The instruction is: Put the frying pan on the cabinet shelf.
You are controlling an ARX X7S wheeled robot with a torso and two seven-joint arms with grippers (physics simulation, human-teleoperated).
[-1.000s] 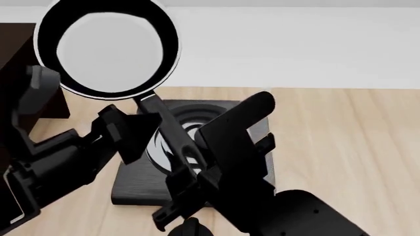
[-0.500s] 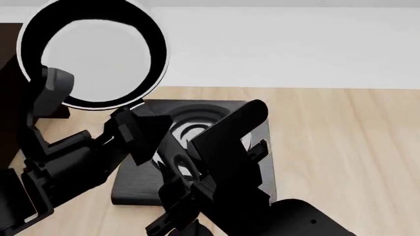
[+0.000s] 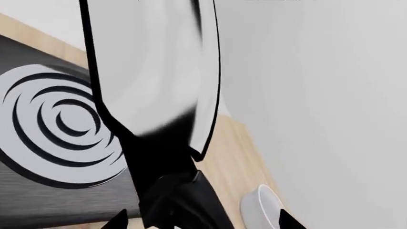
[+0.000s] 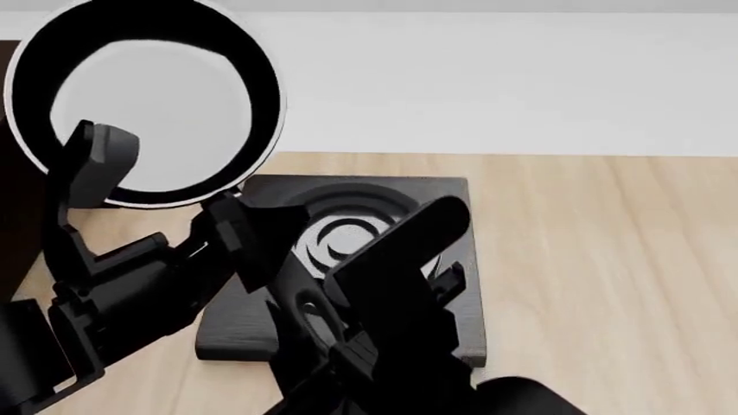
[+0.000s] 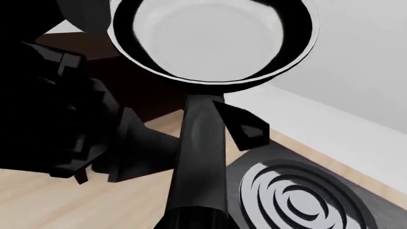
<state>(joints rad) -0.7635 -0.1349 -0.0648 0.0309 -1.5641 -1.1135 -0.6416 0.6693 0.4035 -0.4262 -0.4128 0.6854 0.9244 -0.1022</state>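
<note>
Both of my grippers were on the frying pan's handle. My left gripper met it just below the bowl, but the handle hid its tips, so I could not tell whether they were pressed onto it or spread. My right gripper sat at the near end of the handle; whether it pinched the handle I could not tell either.

I held the frying pan up in the air at the far left, its glossy inside turned toward my head, above the wooden table. The dark cabinet shelf showed only as a strip at the left edge, just beside the pan. Below the handle lay the square black ringed plate. A white bowl stood on the table near the wall.
</note>
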